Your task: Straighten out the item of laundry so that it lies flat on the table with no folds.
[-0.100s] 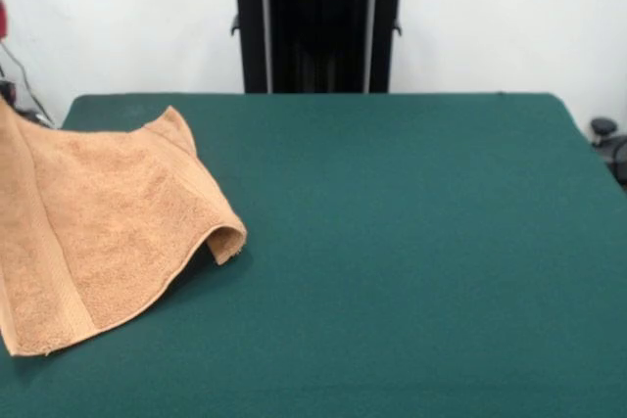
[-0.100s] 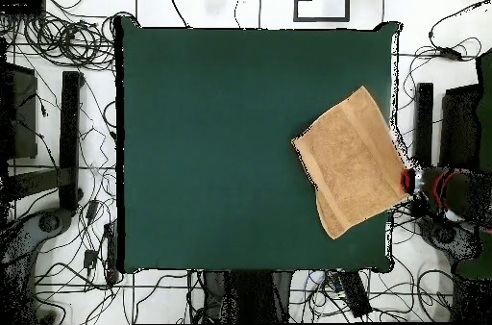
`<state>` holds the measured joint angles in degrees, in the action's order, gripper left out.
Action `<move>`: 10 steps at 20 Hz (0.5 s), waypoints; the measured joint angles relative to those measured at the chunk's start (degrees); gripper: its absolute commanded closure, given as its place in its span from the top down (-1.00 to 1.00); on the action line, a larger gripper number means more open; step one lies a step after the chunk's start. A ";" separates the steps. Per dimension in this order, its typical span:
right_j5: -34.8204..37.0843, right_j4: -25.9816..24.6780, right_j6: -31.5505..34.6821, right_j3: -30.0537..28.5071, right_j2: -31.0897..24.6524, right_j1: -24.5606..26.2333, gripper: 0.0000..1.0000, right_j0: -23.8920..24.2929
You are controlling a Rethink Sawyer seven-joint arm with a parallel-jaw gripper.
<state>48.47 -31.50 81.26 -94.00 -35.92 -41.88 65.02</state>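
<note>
— Where is the pincer (image 2: pixel 410 184)?

— At the side edge of the green table (image 2: pixel 240 148), on the end of the red and black arm (image 2: pixel 461 194), which reaches in from beyond that edge.

— Wide, narrow, or holding something?

— Holding something: it is closed on the towel.

— And the orange-tan towel (image 2: pixel 354 162)?

— Held by the pincer, one edge meeting it at the table's border, the rest spreading away from it over the felt. The side nearest the pincer rises off the table. The corner farthest from it arches up in a hump (image 1: pixel 227 237), so the towel is not flat.

— Anything else?

— A woven band runs along one edge.
</note>
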 measured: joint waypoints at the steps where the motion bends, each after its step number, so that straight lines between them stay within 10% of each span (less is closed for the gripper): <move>1: -1.08 0.56 0.26 -1.41 0.61 -1.31 -1.00 -1.07; 10: -9.38 6.60 10.76 -10.30 8.70 -8.58 -1.00 -14.84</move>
<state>39.09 -24.90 92.02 -104.30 -27.23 -50.46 50.18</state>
